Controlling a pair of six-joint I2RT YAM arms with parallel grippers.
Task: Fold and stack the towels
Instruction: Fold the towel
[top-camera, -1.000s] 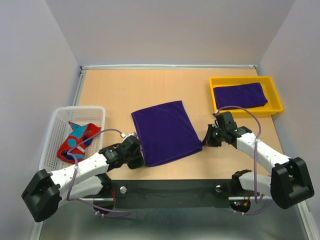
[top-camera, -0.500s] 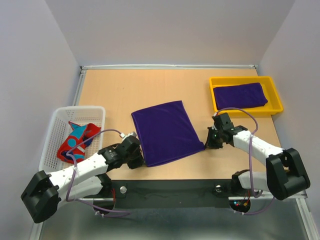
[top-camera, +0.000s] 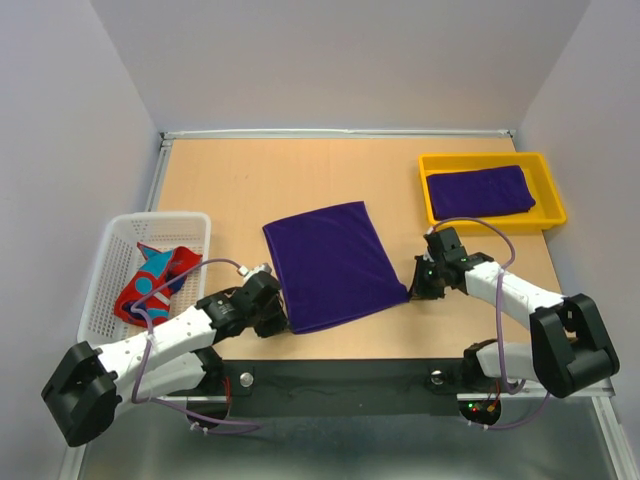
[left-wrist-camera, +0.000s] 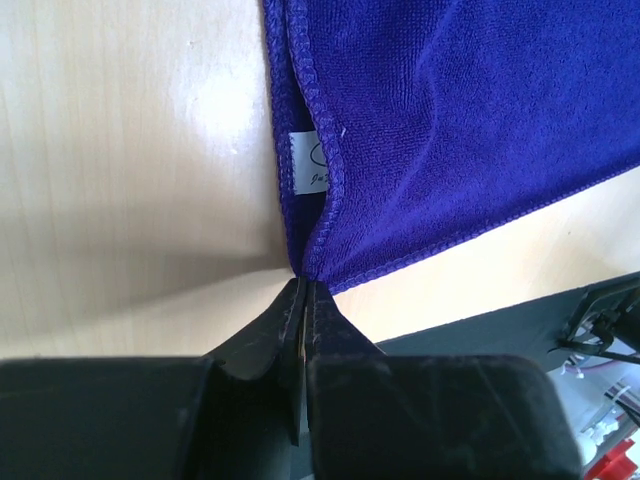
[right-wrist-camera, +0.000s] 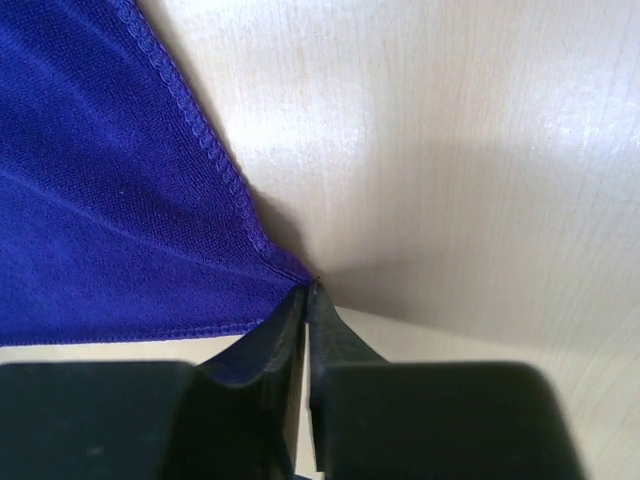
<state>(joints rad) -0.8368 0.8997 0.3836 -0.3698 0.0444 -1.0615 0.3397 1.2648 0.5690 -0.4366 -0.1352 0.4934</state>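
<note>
A deep purple towel (top-camera: 333, 262) lies spread flat in the middle of the table. My left gripper (top-camera: 283, 319) is shut on its near-left corner. In the left wrist view the jaws (left-wrist-camera: 303, 283) pinch the hem of the cloth (left-wrist-camera: 450, 120) just below a small white label (left-wrist-camera: 305, 162). My right gripper (top-camera: 411, 289) is shut on the near-right corner, and the hem of the towel (right-wrist-camera: 100, 200) runs into its tips (right-wrist-camera: 307, 290). A second purple towel (top-camera: 480, 190) lies folded in the yellow tray (top-camera: 432, 205). A red towel with light-blue marks (top-camera: 152, 281) sits crumpled in the white basket (top-camera: 112, 255).
The yellow tray stands at the back right and the white mesh basket at the left edge. The black base rail (top-camera: 340, 385) runs along the near edge, just in front of both held corners. Bare wood (top-camera: 240, 185) stretches behind the spread towel.
My right arm has swung its elbow inward and drawn the near-right corner slightly to the right, pulling the near hem straighter. The left gripper has stayed put.
</note>
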